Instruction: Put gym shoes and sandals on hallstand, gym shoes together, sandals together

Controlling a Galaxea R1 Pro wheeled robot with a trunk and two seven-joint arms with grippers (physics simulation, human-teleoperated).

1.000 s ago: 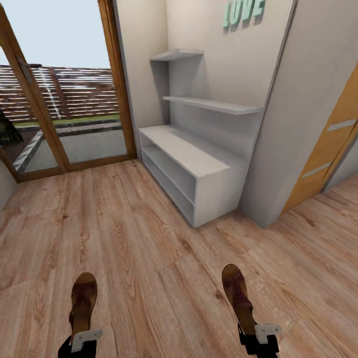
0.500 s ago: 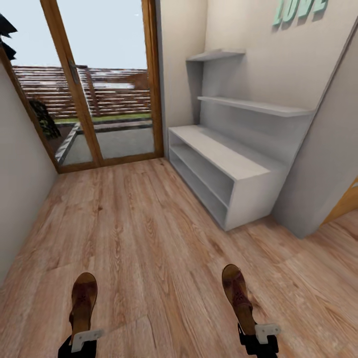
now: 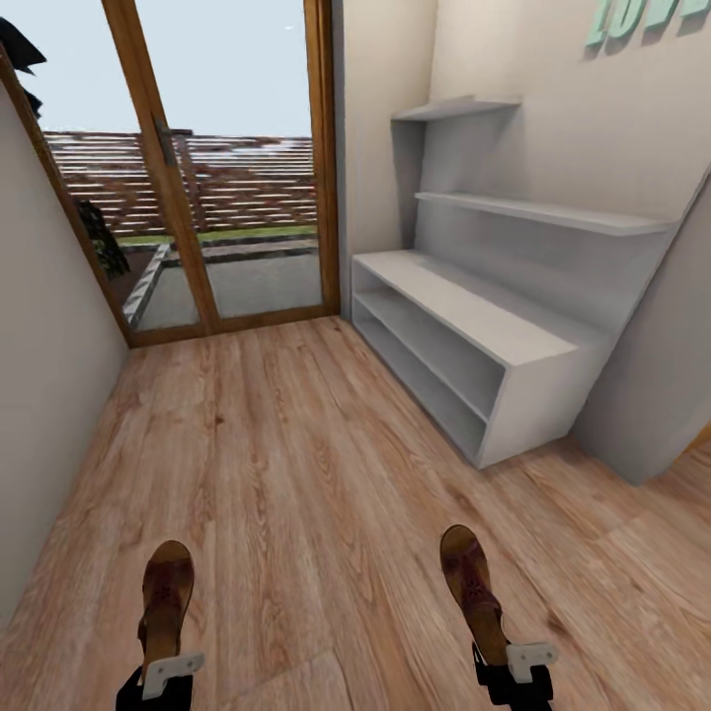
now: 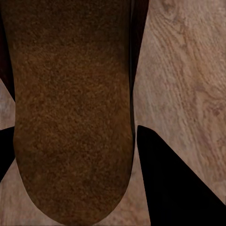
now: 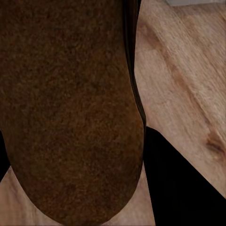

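Both grippers, left gripper [image 3: 158,681] and right gripper [image 3: 512,670], are each clamping one sandal, left sandal [image 3: 164,602] and right sandal [image 3: 471,585], at the frame's bottom, above the corridor floor [image 3: 296,474]; the hallstand [image 3: 494,326] is standing at right.

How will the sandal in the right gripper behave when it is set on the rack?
The sandal looks flat and thin, so it probably lies stable without rolling. Held at one end by the right gripper, it shows no droop, suggesting it is fairly stiff and light.
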